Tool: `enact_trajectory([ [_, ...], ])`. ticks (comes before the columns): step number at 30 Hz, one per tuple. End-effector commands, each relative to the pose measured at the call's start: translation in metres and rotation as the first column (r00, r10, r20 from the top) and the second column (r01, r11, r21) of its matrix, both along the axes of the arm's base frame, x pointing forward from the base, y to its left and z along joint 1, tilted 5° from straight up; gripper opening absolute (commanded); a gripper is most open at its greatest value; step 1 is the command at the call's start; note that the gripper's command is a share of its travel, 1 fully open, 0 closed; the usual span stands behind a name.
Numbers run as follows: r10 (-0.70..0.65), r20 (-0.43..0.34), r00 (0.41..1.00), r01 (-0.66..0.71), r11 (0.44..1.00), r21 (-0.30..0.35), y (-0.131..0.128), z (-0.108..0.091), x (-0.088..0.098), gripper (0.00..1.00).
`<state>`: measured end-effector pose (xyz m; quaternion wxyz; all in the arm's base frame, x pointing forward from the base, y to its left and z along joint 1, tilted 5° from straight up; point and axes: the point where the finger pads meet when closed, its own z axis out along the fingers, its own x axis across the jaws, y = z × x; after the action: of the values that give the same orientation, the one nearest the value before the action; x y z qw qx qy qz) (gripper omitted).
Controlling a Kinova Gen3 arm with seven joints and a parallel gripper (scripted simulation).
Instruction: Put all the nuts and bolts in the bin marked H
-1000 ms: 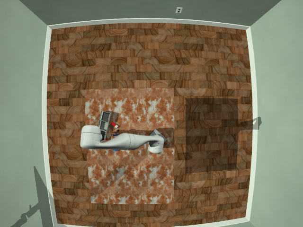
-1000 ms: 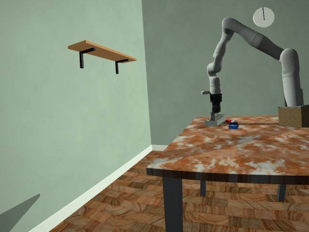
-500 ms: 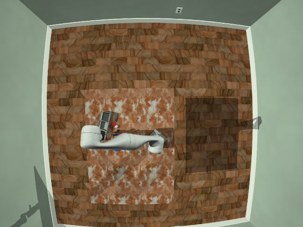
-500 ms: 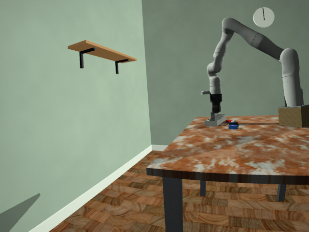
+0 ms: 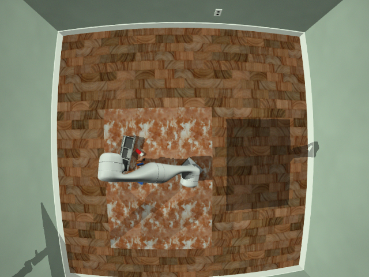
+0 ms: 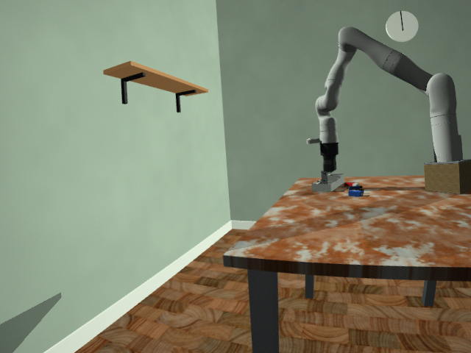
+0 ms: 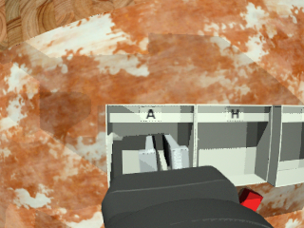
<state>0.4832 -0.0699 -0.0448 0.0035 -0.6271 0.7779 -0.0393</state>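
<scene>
- Well, the tabletop (image 5: 161, 220) (image 6: 342, 235) (image 7: 190, 71) bears the bins and the loose things
- The arm (image 5: 157, 172) (image 6: 384, 56) arches over it, wrist pointing down
- The row of bins (image 5: 127, 148) (image 6: 321, 187) stands upright, with bin A (image 7: 123, 116) right beside bin H (image 7: 234, 117)
- The pincer (image 6: 324, 179) (image 7: 159, 145) reaches into bin A, slightly open, a narrow gap between its fingers
- A blue thing (image 5: 140, 183) (image 6: 355, 193) lies near the row
- A red piece (image 5: 138, 152) (image 6: 348, 184) (image 7: 251, 199) lies just beside it
- Where the nuts and bolts are, I cannot tell
</scene>
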Motion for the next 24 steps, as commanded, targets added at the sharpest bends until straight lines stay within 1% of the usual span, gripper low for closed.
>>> enact_trajectory([
  [1,0.002,0.001,1.000,-0.002,1.000,0.000,0.001,0.000,0.001,0.31],
  [24,0.004,-0.003,1.000,-0.004,1.000,0.001,0.003,0.028,-0.002,0.31],
])
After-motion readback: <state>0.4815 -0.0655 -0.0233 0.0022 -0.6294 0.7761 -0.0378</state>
